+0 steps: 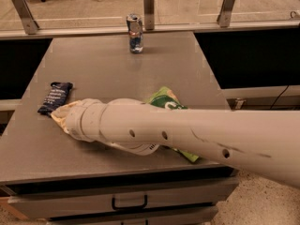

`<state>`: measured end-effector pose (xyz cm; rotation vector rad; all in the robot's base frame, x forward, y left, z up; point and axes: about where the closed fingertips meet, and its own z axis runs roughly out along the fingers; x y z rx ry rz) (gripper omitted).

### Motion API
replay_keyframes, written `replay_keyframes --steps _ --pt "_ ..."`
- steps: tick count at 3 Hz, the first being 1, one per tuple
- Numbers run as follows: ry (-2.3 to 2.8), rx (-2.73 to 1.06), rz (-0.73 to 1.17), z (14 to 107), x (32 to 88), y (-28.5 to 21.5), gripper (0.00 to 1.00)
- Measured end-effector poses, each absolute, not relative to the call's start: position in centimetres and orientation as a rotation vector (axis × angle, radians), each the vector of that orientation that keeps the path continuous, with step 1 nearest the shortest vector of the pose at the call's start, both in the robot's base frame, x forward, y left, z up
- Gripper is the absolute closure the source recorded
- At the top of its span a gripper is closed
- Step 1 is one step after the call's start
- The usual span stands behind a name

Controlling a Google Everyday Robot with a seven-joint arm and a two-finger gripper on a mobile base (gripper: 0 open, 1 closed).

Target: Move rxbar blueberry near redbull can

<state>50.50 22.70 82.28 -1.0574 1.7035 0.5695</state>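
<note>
The rxbar blueberry (55,97) is a dark navy bar lying flat near the left edge of the grey table (112,74). The redbull can (135,33) stands upright at the table's far edge, in the middle. My arm (187,135) reaches in from the right, low across the table. The gripper (58,115) is at its left tip, right beside the bar's near end and touching or almost touching it. Only the gripper's pale tip shows behind the wrist.
A green chip bag (171,108) lies under and behind my arm, right of centre. A metal railing with posts (149,8) runs behind the table's far edge. Drawers (129,203) sit below the front edge.
</note>
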Motion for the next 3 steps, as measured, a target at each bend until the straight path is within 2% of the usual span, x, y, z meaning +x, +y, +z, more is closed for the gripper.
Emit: replay_keyframes --steps 1,3 --pt "1.698 -1.061 0.567 82.6 50.5 22.8 1.00" --pt "1.663 -1.089 0.431 85.4 54.5 19.0 1.00"
